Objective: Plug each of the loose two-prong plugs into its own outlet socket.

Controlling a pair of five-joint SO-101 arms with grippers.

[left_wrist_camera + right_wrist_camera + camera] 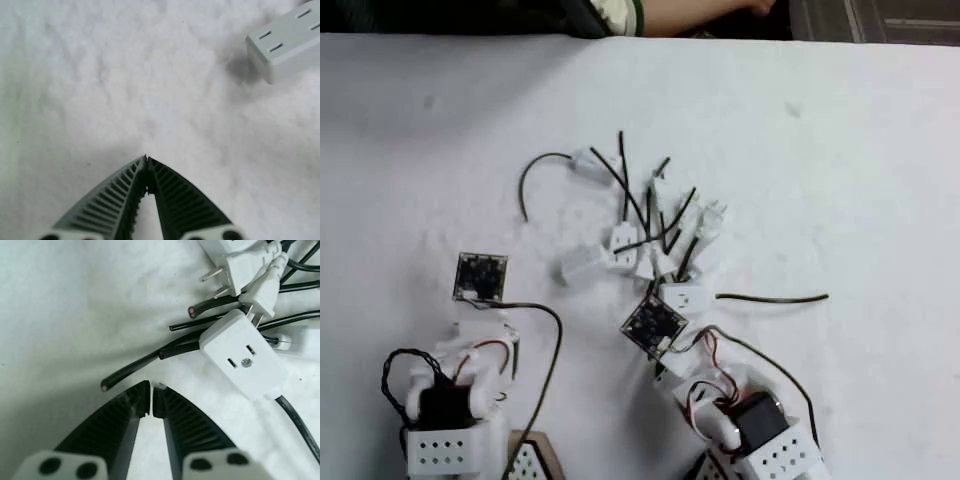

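A tangle of white two-prong plugs [623, 240] with short black cords lies mid-table. One plug [590, 163] with a curved cord lies apart at the back left. A white outlet block [582, 263] sits on the pile's left side, and a small socket [682, 296] on its near side. My left gripper [146, 159] is shut and empty over bare cloth, well short of the outlet block [285, 42]. My right gripper [151, 387] is shut and empty, close to a white outlet socket [245, 357]. Beyond that socket a plug [235, 270] shows bare prongs.
A loose black cord [770, 297] stretches right of the pile. Cut cord ends [135, 372] lie just ahead of the right fingertips. The white cloth table [840, 180] has free room at the left, right and back.
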